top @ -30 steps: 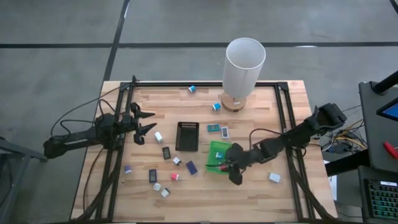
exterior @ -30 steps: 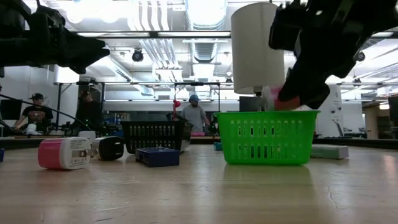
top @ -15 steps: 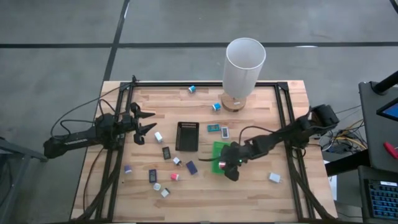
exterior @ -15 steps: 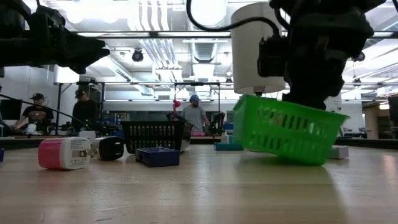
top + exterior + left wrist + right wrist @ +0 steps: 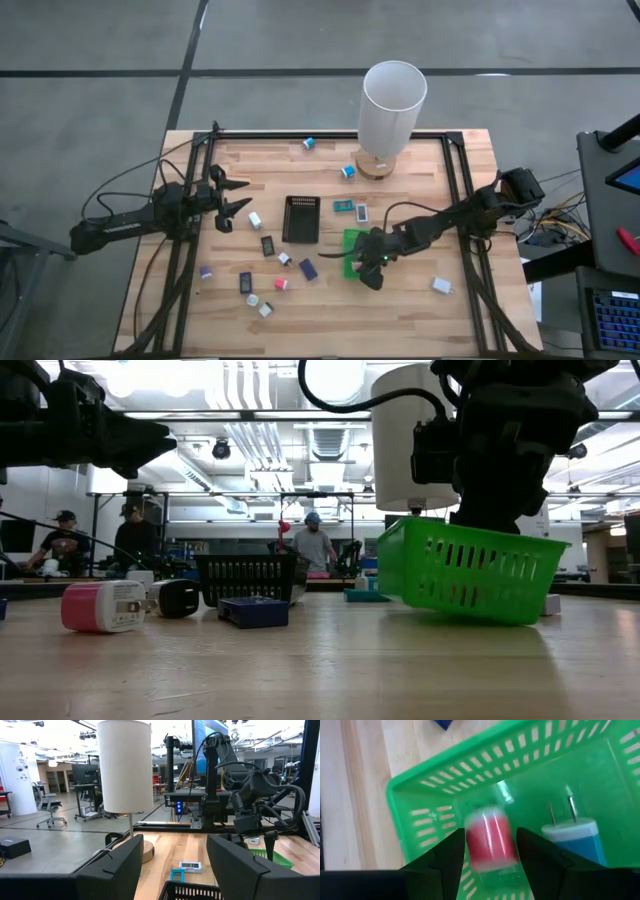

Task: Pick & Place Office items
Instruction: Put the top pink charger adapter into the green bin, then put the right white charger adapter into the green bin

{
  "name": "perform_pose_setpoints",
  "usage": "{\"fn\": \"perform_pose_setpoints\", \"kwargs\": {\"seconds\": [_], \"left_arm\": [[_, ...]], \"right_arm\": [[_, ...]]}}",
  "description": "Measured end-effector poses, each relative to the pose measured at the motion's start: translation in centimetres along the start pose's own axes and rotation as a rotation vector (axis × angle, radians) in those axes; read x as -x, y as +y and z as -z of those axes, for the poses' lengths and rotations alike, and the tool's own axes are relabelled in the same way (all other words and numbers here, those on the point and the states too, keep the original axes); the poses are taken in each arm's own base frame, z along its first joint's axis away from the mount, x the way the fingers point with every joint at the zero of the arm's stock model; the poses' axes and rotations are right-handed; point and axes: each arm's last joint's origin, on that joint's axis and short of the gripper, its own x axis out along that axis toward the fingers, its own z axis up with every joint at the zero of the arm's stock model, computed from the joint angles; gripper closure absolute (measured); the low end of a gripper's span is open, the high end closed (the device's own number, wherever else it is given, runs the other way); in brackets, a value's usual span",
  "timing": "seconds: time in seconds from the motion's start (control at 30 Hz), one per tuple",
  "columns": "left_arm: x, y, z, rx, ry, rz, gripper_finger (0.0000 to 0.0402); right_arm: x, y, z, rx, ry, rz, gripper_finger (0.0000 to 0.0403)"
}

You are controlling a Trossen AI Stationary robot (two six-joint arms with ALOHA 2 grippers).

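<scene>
My right gripper (image 5: pixel 368 264) is open and reaches down into the bright green tray (image 5: pixel 351 243), which sits tipped in the low view (image 5: pixel 470 570). In the right wrist view a blurred red-and-white piece (image 5: pixel 489 845) shows between the fingers, over the tray floor, beside a blue-and-white plug piece (image 5: pixel 572 837). My left gripper (image 5: pixel 238 200) hovers open near the table's left side, beside the black ribbed tray (image 5: pixel 301 219). Several small pieces lie loose on the wood, among them a white one (image 5: pixel 255 219), a dark blue one (image 5: pixel 308 268) and a red one (image 5: pixel 281 284). My right gripper comes at the green tray from above, fingers pointing down inside its walls (image 5: pixel 420 785). The tray is tipped, one long side raised and the opposite bottom edge (image 5: pixel 535 620) low at the table. The tray wall hides where the fingers meet it.
A tall white lamp (image 5: pixel 393 110) stands at the far edge, with two small pieces (image 5: pixel 348 172) close by. A teal packet lies between the trays. A white piece (image 5: pixel 442 286) lies near the right rail. People stand in the room beyond the table.
The right gripper has gone down and a little toward the table's left, into the green tray. The tray, flat on the table before, is now tipped with one side raised. The pink-red piece, earlier between the fingers above the rim, now shows blurred inside the tray.
</scene>
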Motion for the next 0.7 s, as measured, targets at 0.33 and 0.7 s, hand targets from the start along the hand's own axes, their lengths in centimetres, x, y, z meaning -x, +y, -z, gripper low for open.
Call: {"fn": "perform_pose_setpoints", "kwargs": {"seconds": [0.33,0.7], "left_arm": [[0.0,0.0,0.0,0.0,0.0,0.0,0.0177],[0.0,0.0,0.0,0.0,0.001,0.0,0.0177]], "right_arm": [[1.3,0.4,-0.8,0.044,-0.094,0.025,0.0216],[5.3,1.4,-1.3,0.1,-0.351,0.172,0.0216]]}}
